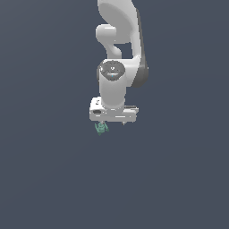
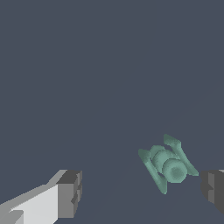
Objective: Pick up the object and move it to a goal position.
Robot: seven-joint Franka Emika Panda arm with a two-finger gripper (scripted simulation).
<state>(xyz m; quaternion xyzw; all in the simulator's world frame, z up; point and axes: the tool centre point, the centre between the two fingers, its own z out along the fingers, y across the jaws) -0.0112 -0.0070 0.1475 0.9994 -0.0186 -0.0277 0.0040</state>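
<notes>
Hand point(image 1: 112, 123) downward, spread around object point(image 1: 102, 128)

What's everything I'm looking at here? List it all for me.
object: one, teal-green with darker markings, lying on the floor between the tool's fingers, nearer one of them, touching neither.
floor: one, plain dark grey-blue, filling the background.
arm: one, white with dark grey joints, reaching down from the top of the exterior view.
tool: one, white with dark grey fingertips, open, straddling the object.
</notes>
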